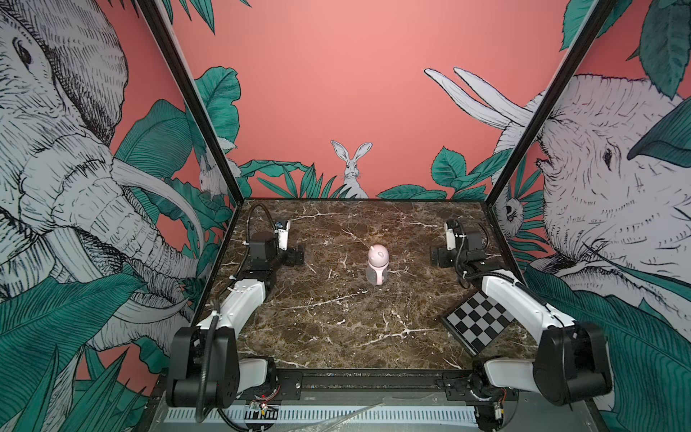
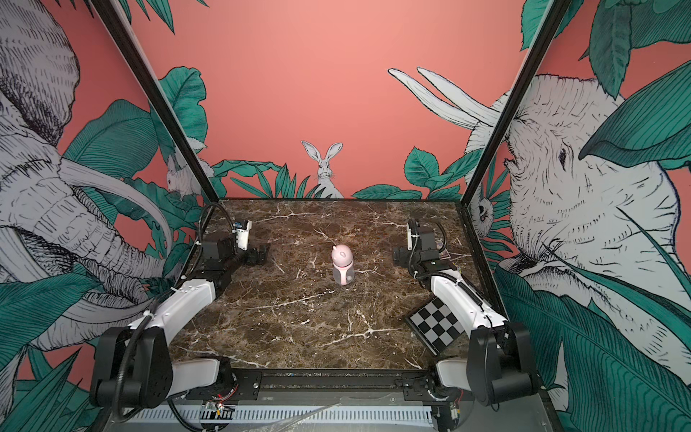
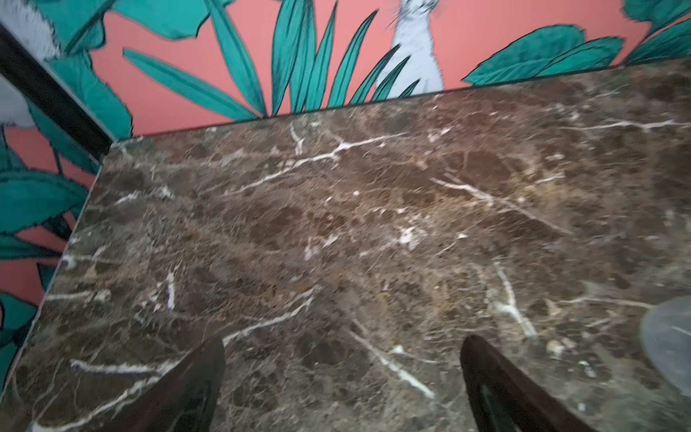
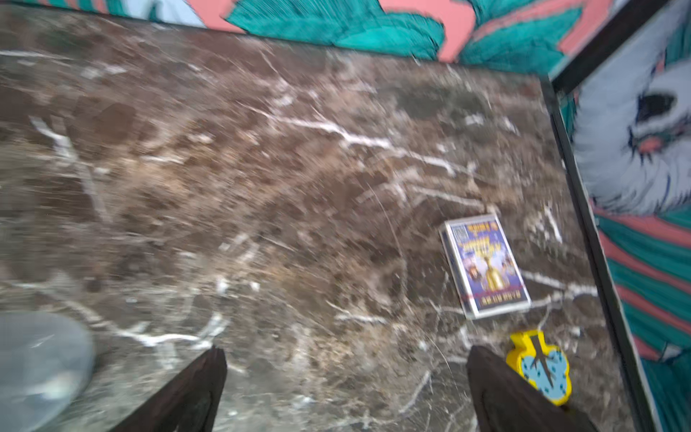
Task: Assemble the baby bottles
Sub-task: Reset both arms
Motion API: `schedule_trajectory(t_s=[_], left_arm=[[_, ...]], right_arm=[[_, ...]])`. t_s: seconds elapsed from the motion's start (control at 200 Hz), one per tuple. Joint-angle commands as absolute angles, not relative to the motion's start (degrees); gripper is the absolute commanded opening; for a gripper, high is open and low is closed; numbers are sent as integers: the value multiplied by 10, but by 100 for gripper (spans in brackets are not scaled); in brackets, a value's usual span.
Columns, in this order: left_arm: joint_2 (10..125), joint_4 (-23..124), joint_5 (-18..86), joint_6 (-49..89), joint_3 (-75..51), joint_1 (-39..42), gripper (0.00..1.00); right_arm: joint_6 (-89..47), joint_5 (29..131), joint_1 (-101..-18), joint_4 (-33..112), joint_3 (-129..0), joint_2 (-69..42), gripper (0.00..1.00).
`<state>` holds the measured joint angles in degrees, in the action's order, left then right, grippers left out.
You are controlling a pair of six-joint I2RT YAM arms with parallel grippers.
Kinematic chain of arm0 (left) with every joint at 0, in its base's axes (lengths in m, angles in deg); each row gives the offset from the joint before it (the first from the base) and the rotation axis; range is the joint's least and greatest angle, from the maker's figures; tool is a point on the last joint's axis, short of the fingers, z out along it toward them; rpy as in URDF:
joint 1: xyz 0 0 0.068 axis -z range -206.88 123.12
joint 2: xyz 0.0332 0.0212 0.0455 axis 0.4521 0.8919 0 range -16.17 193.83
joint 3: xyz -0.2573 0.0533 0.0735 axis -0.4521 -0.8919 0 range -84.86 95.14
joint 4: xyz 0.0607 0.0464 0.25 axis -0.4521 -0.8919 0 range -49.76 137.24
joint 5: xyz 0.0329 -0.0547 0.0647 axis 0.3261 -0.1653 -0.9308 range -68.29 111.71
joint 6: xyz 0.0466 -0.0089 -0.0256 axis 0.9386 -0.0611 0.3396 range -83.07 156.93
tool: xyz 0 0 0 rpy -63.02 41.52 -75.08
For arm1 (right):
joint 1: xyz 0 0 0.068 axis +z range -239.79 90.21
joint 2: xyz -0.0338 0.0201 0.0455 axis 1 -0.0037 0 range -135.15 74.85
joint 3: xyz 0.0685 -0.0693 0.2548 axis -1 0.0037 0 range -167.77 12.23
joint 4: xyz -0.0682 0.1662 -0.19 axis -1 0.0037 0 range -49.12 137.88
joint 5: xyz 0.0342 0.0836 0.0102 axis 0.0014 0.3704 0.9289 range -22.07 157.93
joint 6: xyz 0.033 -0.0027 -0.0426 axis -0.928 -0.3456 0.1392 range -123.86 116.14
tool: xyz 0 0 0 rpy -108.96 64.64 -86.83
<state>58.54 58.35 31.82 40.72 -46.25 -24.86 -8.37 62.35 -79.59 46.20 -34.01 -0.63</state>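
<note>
The baby bottle (image 1: 377,266) (image 2: 341,266) stands upright and alone at the middle of the marble table in both top views. Its pink eared dome cap (image 1: 377,254) sits on top, and a pale pink handle (image 1: 380,277) hangs beside the frosted body. My left gripper (image 1: 296,256) (image 3: 342,340) is open to the left of the bottle, well apart from it and empty. The right gripper (image 1: 436,258) (image 4: 346,349) is open to the bottle's right, also empty. Each wrist view catches a blurred edge of the frosted body (image 3: 669,344) (image 4: 37,366).
A checkerboard (image 1: 482,322) lies at the table's right front, partly under my right arm. A small playing-card box (image 4: 486,265) and a yellow and blue flat piece (image 4: 542,368) lie near the right wall, by my right gripper. Walls close in the table's back and sides.
</note>
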Motion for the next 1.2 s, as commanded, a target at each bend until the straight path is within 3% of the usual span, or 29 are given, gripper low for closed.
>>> schedule_trajectory(t_s=[0.0,0.175,0.315,0.535,0.655,0.695,0.74,1.195], left_arm=[[598,667,345,408,-505,-276,99],[635,740,294,444,-547,-278,99],[654,784,284,440,-560,-277,99],[694,1005,242,408,-647,-278,99],[739,1056,261,417,-645,-278,100],[736,1014,260,418,-625,-276,99],[725,961,237,428,-611,-263,99],[728,965,228,435,-609,-255,100]], right_arm=[[-94,619,-829,323,-303,-12,100],[-40,582,-845,232,-252,-40,100],[-29,627,-877,142,-210,-73,100],[-44,674,-905,5,-150,-113,100],[-39,685,-905,-77,-105,-127,100],[-39,693,-904,-129,-92,-137,100],[-40,685,-904,-94,-98,-124,100],[-35,684,-901,-68,-113,-127,99]])
